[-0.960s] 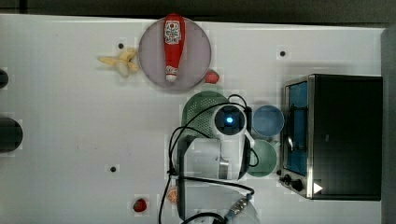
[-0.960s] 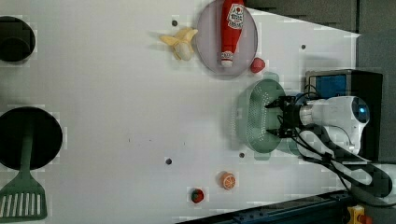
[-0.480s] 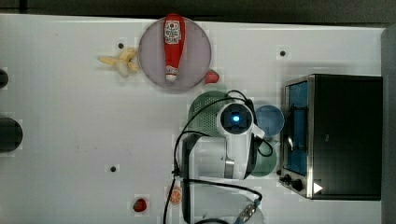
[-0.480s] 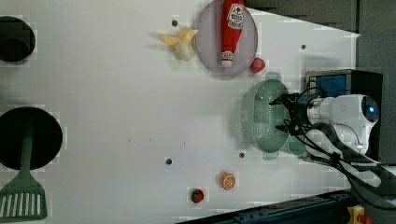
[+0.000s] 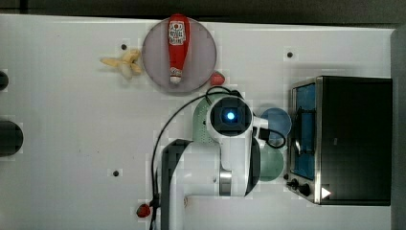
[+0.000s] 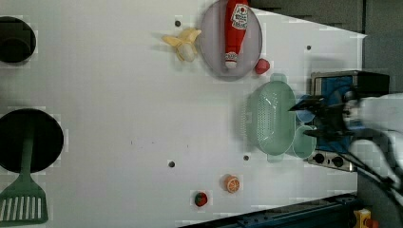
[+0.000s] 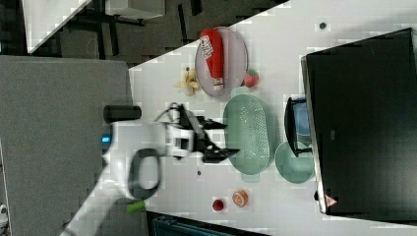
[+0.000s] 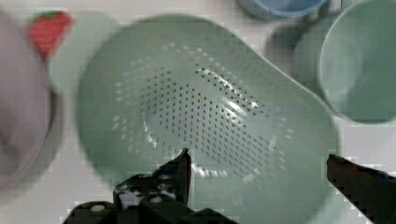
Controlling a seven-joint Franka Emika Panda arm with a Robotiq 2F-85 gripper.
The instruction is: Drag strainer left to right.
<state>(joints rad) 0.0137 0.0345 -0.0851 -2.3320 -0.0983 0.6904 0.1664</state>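
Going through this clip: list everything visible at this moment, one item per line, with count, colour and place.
strainer: 1, mint green, beside the bowls
green bowl: 1, touching strainer's side
blue bowl: 1, before the oven
toaster oven: 1, black, top view's right
plate: 1, grey, under ketchup
ketchup bottle: 1, red
banana: 1, yellow, beside plate
strawberries: 2, red, by plate; near orange slice
orange slice: 1
spatula: 1, green, left view's lower left
black round items: 2, left view's left
arm: 1, white
fingers: black, open, above strainer

Most of the strainer (image 5: 201, 120) under the arm in the top view; arm (image 6: 380, 118) motion-blurred in the left view
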